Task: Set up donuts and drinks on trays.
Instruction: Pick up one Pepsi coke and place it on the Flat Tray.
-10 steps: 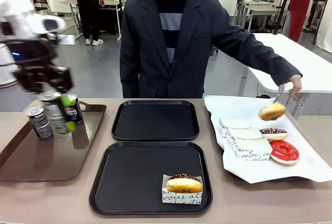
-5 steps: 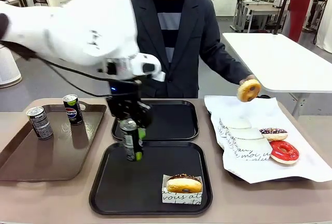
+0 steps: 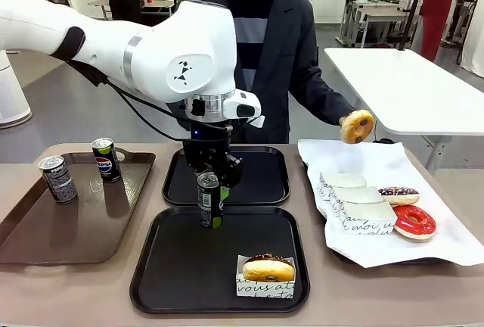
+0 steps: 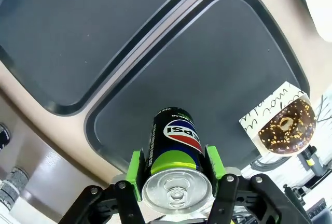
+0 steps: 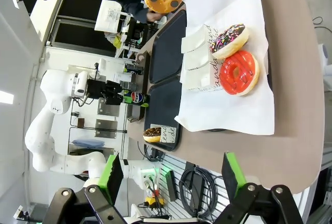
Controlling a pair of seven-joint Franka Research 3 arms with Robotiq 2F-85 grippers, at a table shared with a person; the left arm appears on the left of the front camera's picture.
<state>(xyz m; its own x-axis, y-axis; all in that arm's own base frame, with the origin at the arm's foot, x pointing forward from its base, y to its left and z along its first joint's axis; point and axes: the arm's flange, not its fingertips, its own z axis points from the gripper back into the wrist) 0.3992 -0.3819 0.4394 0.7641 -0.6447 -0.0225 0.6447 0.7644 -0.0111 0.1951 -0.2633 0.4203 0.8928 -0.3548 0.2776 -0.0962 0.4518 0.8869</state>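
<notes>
Front view | L gripper [image 3: 209, 217] clamped on can [image 3: 207, 189], over near tray [image 3: 178, 270], 12 o'clock edge | sleeved donut [image 3: 267, 269] at tray's 5 o'clock | R gripper [image 5: 172, 175] jaws apart, nothing btw.

— How's the left arm [image 3: 151, 47] built?
— Glossy white rounded shells, a black band [image 3: 72, 43], a grey ring [image 3: 132, 51], a small black logo [image 3: 181, 72], a black cable [image 3: 140, 106] slung below.
— The left gripper [image 3: 210, 217]?
— Black linkages, round pivot bolts, bright green pads [image 4: 136, 166].
</notes>
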